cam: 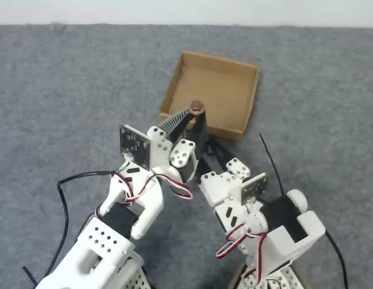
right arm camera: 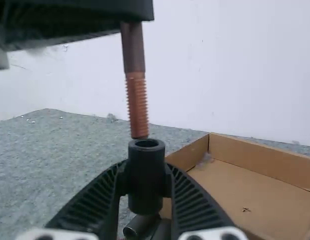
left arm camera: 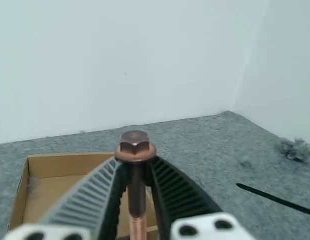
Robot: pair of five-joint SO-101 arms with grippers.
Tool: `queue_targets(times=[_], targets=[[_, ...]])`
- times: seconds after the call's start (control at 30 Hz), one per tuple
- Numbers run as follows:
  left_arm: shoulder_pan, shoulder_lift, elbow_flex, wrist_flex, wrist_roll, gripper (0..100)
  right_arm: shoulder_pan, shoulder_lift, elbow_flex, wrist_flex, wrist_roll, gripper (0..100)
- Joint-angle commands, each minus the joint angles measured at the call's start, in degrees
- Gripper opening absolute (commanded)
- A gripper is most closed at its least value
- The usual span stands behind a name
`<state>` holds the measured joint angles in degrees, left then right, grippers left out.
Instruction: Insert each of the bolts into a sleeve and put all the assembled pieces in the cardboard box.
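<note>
Copper bolt [left arm camera: 134,145] stands upright, head up, in the left jaws, which are clamped tight on its shank just under the head. Left arm [cam: 123,211] comes in from the lower left of the high view. From above, the bolt head sits in line with the near wall of the cardboard box [cam: 219,84]. The box is open-topped on the grey carpeted desk [cam: 53,90], just beyond both jaws. The bolt's threaded end points down at the black sleeve [right arm camera: 145,175], tip right at the sleeve's open top; it has not gone in yet. Right jaws grip the sleeve upright around its middle. Right arm [cam: 276,229] comes in from the lower right. Dark tube [right arm camera: 137,231] lies under the sleeve, mostly hidden. Thin black cable [cam: 267,159] lies on the desk right of the jaws, near the box corner.
</note>
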<state>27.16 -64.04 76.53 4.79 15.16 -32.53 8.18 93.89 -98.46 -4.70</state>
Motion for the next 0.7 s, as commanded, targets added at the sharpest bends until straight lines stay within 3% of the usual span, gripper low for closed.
queue_targets(times=[0.0, 0.67], targets=[[-0.18, -1.93, -0.22, -2.11, 0.62, 1, -0.66, -0.22, 1.23, -1.36, 0.62, 0.7], [0.18, -1.67, 0.66, -2.11, -1.76, 1, -0.57, -0.22, 1.23, -1.36, 0.70, 0.6]])
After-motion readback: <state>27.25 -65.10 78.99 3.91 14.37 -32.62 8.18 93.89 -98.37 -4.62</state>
